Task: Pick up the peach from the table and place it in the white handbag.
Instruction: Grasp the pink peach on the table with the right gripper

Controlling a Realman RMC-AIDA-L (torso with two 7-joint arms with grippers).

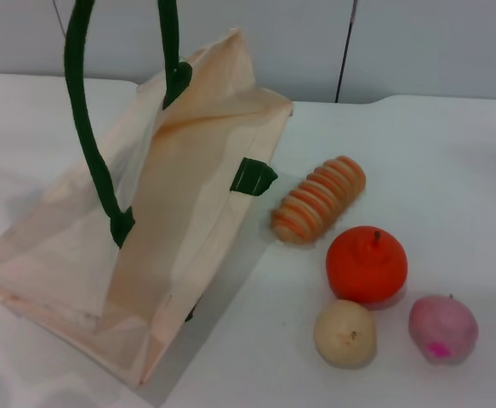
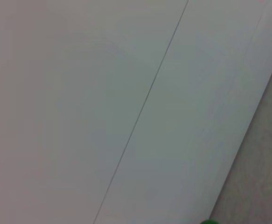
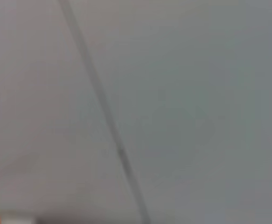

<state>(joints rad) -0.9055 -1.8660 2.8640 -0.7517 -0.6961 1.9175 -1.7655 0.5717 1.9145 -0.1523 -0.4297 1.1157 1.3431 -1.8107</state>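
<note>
peach: pale pink, magenta spot, on table | fingers: cannot tell

A smooth white tabletop fills the lower part of the head view, evenly lit with soft shadows; behind it rises a pale grey panelled wall, split by a thin dark vertical seam; both wrist views show pale panels crossed by a dark line.

head view down over table; both wrist views toward blank wall.
</note>
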